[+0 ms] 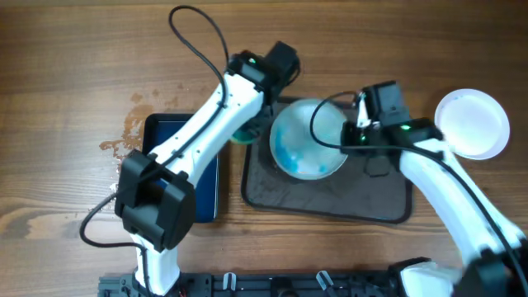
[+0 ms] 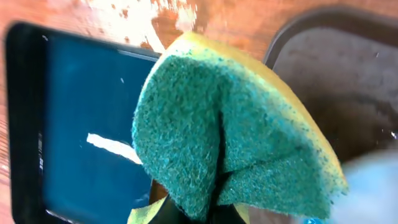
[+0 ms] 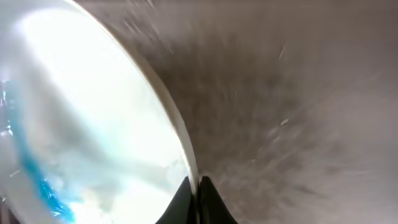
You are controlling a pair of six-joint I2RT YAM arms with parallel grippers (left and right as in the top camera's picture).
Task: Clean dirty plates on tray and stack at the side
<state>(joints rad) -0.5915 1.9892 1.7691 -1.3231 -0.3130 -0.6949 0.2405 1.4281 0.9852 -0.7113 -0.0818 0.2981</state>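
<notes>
Fingertips (image 3: 177,208) of the right gripper (image 3: 194,199) are pinched together on the thin rim of a blue-smeared plate (image 1: 301,140). The plate is held over the far side, just left of the middle, of the grey-brown tray (image 1: 363,202), which lies at the middle of the desk; it looks tipped off the tray floor, though the angle cannot be read. The left gripper (image 2: 189,214) is clamped on a folded green-and-yellow sponge (image 2: 230,130), its fingers almost wholly hidden beneath it. The sponge hangs just beside the tray's left rim, between that rim and the dark-blue tray (image 2: 81,118) toward the left edge of the desk, and is not yet on the plate. A clean-looking white plate (image 1: 471,124) sits by the right edge. No third plate can be made out. Judged risks: the hold is a narrow edge pinch, so scrubbing pressure could twist or slip the plate and drop it onto the tray. The folded sponge offers an uneven face and may skip over smears. Both wrists work close together, so contact or a snag on the looping cable (image 1: 326,111) is possible.
</notes>
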